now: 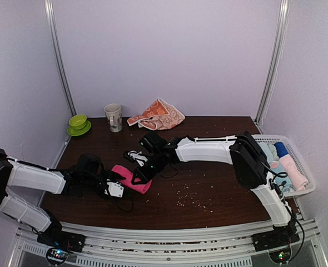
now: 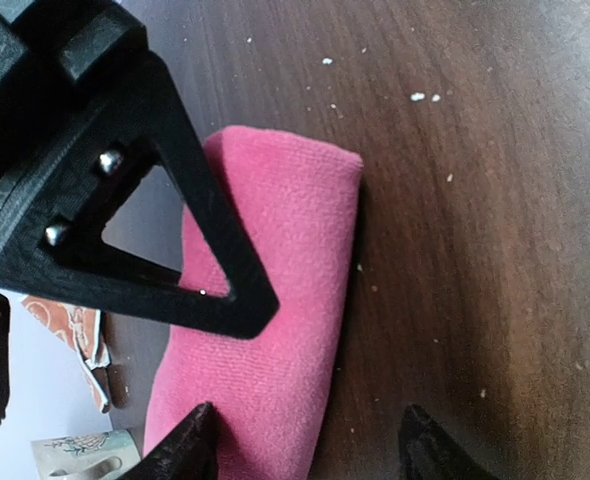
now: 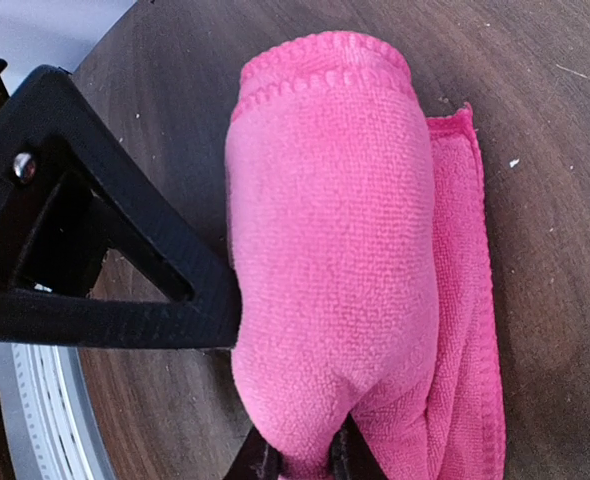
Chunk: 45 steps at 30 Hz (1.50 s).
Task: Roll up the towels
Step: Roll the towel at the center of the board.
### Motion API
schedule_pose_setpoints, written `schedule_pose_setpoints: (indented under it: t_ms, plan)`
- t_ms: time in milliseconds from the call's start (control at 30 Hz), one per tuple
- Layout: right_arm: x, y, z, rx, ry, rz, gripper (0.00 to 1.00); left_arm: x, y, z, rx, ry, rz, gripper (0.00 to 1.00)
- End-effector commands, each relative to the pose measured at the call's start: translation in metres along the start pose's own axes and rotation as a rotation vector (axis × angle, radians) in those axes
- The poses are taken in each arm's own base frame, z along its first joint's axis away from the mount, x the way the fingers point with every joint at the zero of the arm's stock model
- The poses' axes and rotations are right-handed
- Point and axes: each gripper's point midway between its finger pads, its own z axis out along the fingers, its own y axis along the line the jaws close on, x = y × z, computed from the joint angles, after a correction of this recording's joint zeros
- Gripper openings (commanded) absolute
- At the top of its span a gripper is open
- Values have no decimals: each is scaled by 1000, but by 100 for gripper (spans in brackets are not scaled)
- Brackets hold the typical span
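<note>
Hot-pink towel (image 1: 132,179), rolled into a short, fat bundle, lies on a dark brown wooden table (image 1: 208,183), just left of centre in the overhead view. Two white-and-black robot arms meet at it. One reaches in from the lower left, and the other stretches across from the right side of the frame.

The right gripper (image 3: 295,462) is clamped on the pink roll. In its wrist view, two black fingertips sit close together at the bottom edge, with a fold of pink cloth pinched between them. A flat, loose layer of the same towel, with a stitched hem, lies along the right side of the roll.

The left gripper (image 2: 305,455) has its jaws well apart. At the bottom of its wrist view, one fingertip overlaps the roll. The other hangs over bare wood to the right, clear of the cloth. A black triangular finger of the other arm crosses the roll from the upper left.

The orange-peach towel (image 1: 157,115), printed in white, lies crumpled and unrolled at the back edge of the table, upper centre, against the wall. A pale mug (image 1: 114,117) stands just left of it. A green bowl on a green saucer (image 1: 78,124) sits further left. A white basket (image 1: 278,137) at the right edge holds rolled cloths in pale pink and blue. Pale crumbs (image 1: 189,197) dot the wood near the front.
</note>
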Motion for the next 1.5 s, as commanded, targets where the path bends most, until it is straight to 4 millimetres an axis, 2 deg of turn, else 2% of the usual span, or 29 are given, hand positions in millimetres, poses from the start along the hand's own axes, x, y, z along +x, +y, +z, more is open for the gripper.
schedule_pose_setpoints:
  t_ms: [0, 300, 467, 733, 800, 900, 933, 1033, 1167, 1400, 1467]
  plan:
    - [62, -38, 31, 72, 167, 103, 15, -4, 31, -1, -148, 5, 30, 63]
    - [65, -40, 32, 61, 174, 117, 15, -18, 41, -11, -232, -56, 53, 62]
    - [64, -39, 30, 51, 175, 119, 15, -4, 38, 5, -193, 12, 41, 60]
    - [63, -35, 29, 33, 177, 113, 19, 6, 25, 20, -129, 47, 42, 38]
    - [61, -34, 28, 27, 176, 111, 20, 7, 25, 23, -118, 52, 38, 30]
    - [58, -32, 26, 12, 175, 102, 23, 9, 21, 27, -79, 62, 37, 12]
    - [57, -31, 25, 9, 174, 99, 25, 10, 18, 29, -61, 68, 35, 10]
    - [53, -29, 20, 1, 168, 86, 30, 11, 13, 34, -14, 77, 30, 7]
    - [43, -26, 7, -1, 138, 68, 43, 10, 4, 36, 50, 71, 25, 6]
    - [22, -33, -23, -17, 35, 90, 67, 11, 1, 37, 75, 75, 26, 6]
    - [19, -37, -30, -19, 11, 105, 70, 11, 0, 37, 77, 74, 26, 6]
